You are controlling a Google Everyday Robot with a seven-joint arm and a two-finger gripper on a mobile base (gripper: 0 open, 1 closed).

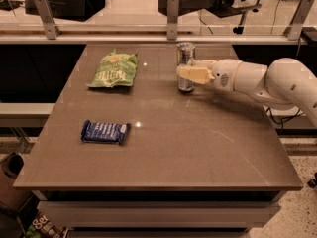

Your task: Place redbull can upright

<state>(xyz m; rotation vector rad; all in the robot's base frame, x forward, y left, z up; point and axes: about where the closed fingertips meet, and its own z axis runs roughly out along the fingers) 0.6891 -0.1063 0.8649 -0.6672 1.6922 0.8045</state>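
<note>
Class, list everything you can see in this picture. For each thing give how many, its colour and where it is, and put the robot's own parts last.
slim silver metal drink can: 1, silver, upright towards the back of the table, right of centre
crinkled green chip bag: 1, green, lying flat at back left of the table
blue wrapped snack bar: 1, blue, lying flat at front left
flat brown table: 1, brown, centre of view
metal rail posts: 3, grey, behind the table
robot arm: 1, white, reaching in from the right
claw: 1, cream, closed around the can's middle
</note>
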